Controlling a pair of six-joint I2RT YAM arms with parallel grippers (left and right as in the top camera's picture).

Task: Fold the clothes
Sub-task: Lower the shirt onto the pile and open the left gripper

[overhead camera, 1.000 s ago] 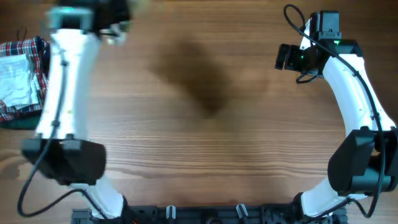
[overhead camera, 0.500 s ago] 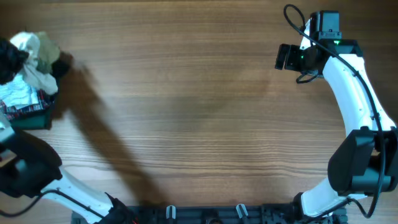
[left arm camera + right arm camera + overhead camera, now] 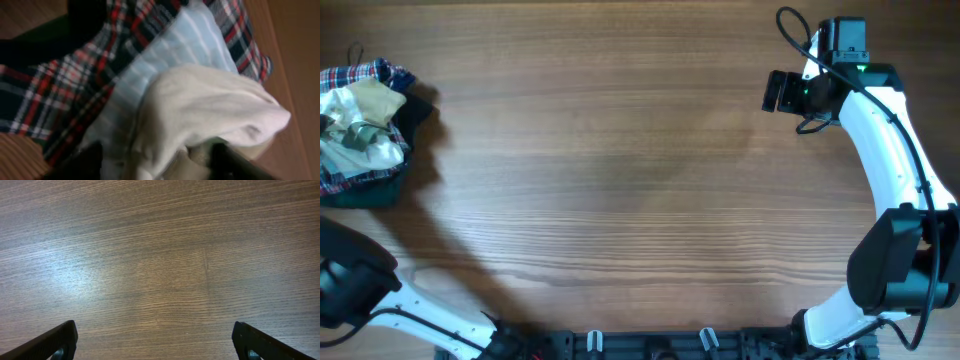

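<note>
The clothes, a small cream-and-tan garment (image 3: 365,110), lie crumpled on top of the stack at the table's left edge. In the left wrist view the same cream fabric (image 3: 200,110) fills the lower middle. My left gripper (image 3: 157,159) stands open, its dark blurred fingers (image 3: 85,161) wide apart on either side of the fabric and not pinching it. In the overhead view the left gripper is out of frame. My right gripper (image 3: 780,92) hovers at the far right, open (image 3: 160,340) over bare wood with nothing between its fingers.
Under the cream garment lie a red-and-blue plaid garment (image 3: 370,75) (image 3: 65,85), a pale blue striped cloth (image 3: 165,55) and a dark green folded cloth (image 3: 370,190). The left arm's base (image 3: 360,285) sits at the bottom left. The wooden table (image 3: 640,200) stretches between the arms.
The left arm swung from the far left of the table out past the left edge. Its jaws opened, and the cream garment it carried now rests on the stack. The right arm stayed still.
</note>
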